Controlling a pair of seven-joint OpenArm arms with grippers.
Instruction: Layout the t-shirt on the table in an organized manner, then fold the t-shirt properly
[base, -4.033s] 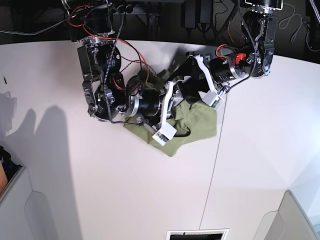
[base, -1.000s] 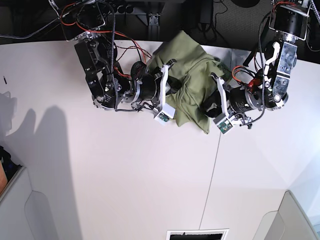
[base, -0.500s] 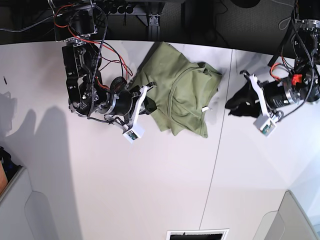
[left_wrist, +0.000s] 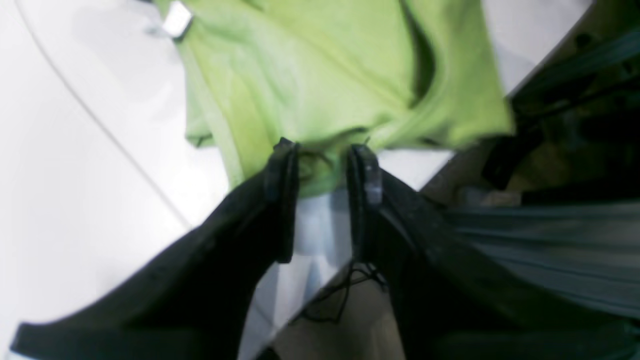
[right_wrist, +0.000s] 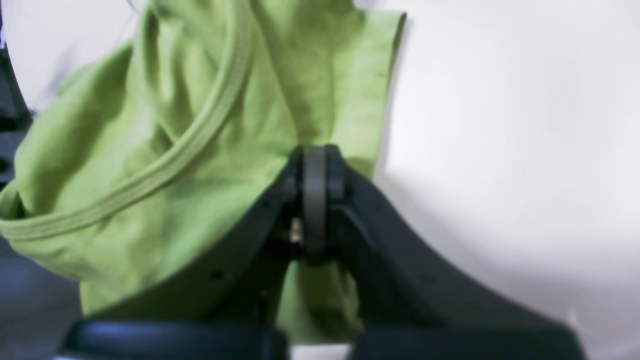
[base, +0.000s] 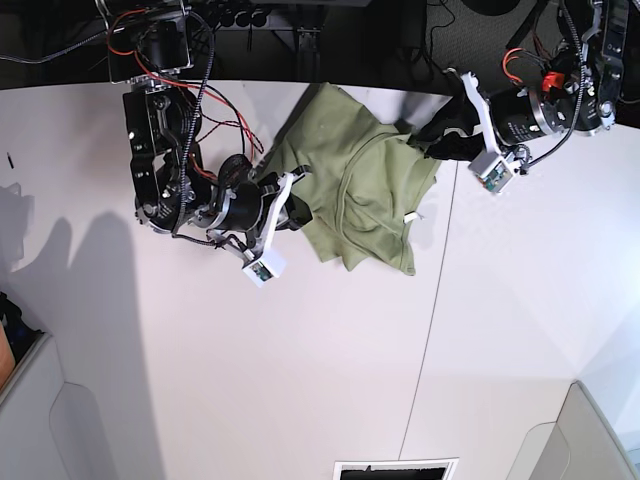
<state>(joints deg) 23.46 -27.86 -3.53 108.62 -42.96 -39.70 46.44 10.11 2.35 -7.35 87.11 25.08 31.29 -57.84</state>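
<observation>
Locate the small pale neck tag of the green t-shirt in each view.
Left wrist: small pale tag, top left on the olive-green cotton t-shirt.
Right wrist: not in it.
Base: centre, by the shirt's right edge.
Shared landmark: the ribbed neckline.

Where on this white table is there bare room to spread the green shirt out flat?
The white table lies bare across the whole near half, below the olive-green cotton t-shirt, and on both sides of its dark seam. The far edge is crowded by both arms.
</observation>
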